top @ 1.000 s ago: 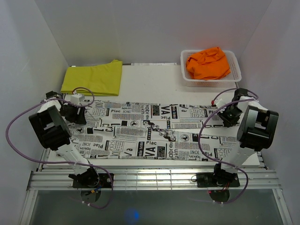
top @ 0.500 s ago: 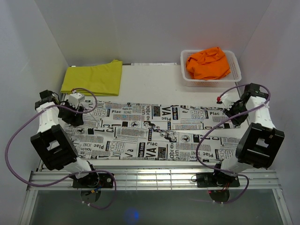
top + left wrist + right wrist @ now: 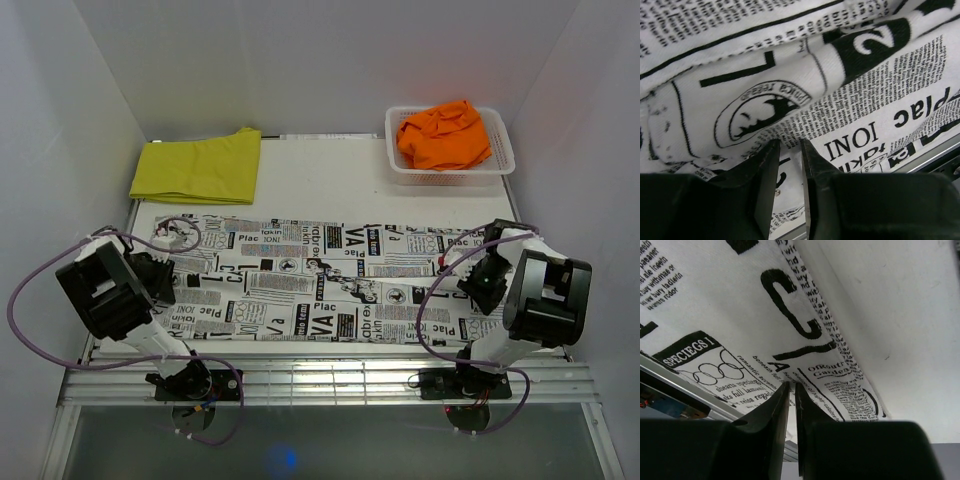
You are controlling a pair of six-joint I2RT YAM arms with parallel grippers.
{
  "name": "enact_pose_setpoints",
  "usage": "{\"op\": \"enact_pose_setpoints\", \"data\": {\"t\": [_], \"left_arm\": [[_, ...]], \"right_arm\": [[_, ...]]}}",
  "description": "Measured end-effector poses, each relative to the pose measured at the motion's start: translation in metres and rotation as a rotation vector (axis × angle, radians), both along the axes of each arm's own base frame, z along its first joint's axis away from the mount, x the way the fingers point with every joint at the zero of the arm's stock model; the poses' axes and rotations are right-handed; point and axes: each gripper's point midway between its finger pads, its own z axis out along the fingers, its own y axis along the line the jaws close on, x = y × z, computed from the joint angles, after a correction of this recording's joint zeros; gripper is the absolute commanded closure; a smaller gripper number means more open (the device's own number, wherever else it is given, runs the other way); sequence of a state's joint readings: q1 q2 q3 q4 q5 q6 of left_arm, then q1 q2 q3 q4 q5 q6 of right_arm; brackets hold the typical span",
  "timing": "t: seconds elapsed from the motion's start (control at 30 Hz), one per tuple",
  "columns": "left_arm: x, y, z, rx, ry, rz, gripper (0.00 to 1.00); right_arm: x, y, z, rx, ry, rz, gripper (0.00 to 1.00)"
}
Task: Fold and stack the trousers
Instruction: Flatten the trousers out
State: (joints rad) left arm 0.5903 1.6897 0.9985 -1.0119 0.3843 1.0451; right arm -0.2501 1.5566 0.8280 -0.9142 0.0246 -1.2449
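The white trousers with black newspaper print [image 3: 320, 285] lie spread flat across the table, left to right. My left gripper [image 3: 160, 277] sits at their left end, its jaws pinched on a raised fold of the printed cloth [image 3: 840, 75]; the tips show in the left wrist view [image 3: 790, 145]. My right gripper [image 3: 487, 282] sits at their right end, jaws nearly together on the cloth edge [image 3: 715, 300], with the tips in the right wrist view [image 3: 792, 386]. The yellow trousers [image 3: 197, 165] lie folded at the back left. The orange trousers [image 3: 443, 135] are bunched in a basket.
The white lattice basket [image 3: 505, 150] stands at the back right. Bare white table [image 3: 320, 190] lies between the yellow trousers and the basket. White walls close in on both sides. A metal rail [image 3: 320, 380] runs along the near edge.
Both grippers were near the far corners of the printed trousers, lifted and swung outward, and now sit nearer the front edge at the cloth's two ends.
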Motion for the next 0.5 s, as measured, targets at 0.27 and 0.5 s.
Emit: {"op": "enact_pose_setpoints", "data": {"t": [0.27,0.5], "left_arm": [[0.009,0.015,-0.001,-0.044,0.069,0.13,0.67],[0.048,0.038,0.024,-0.043,-0.035,0.058,0.02]], "right_arm": [[0.015,0.005,0.0,-0.082,0.052,0.027,0.85],[0.099,0.021,0.028,0.037,-0.188,0.044,0.3]]}}
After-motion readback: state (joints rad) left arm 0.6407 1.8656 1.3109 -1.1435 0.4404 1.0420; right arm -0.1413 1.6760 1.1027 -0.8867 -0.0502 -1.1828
